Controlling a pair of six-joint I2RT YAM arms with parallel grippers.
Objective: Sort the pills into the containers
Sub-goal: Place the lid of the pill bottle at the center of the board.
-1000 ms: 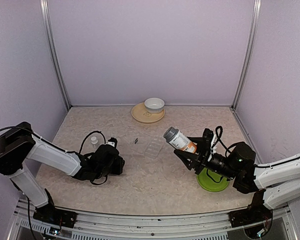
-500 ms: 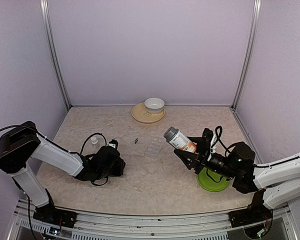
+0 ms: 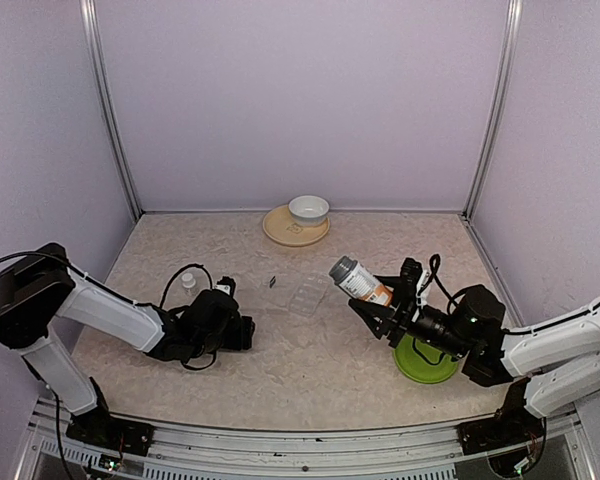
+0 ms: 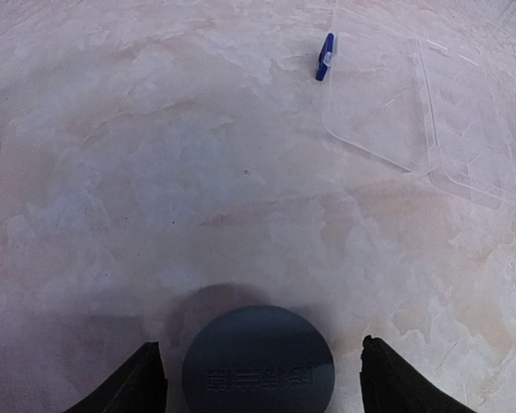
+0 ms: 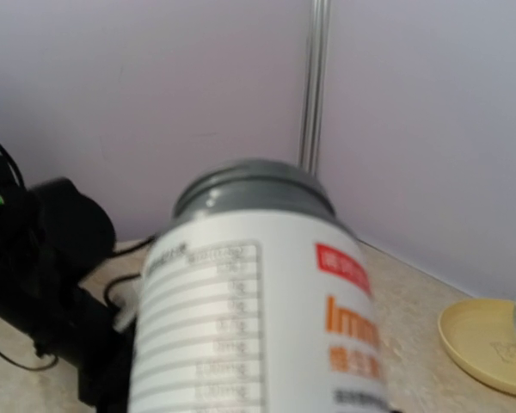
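This is a robotics lab test cell, not a home or a shop. Plain lilac walls (image 3: 300, 100) joined by bare metal posts (image 3: 110, 110) form a booth around a marbled table (image 3: 310, 370). Two white-and-black robot arms, the left arm (image 3: 110, 315) and the right arm (image 3: 560, 342), are bolted to a metal rail (image 3: 300, 440) at the table's near edge.

The marbled table (image 3: 310, 365) carries a clear pill box (image 3: 308, 296), dark cap (image 4: 258, 363), tan plate (image 3: 275, 233), green plate (image 3: 426, 373) — all apart.

Soft even light, blurry close-up bottle (image 5: 249, 301)
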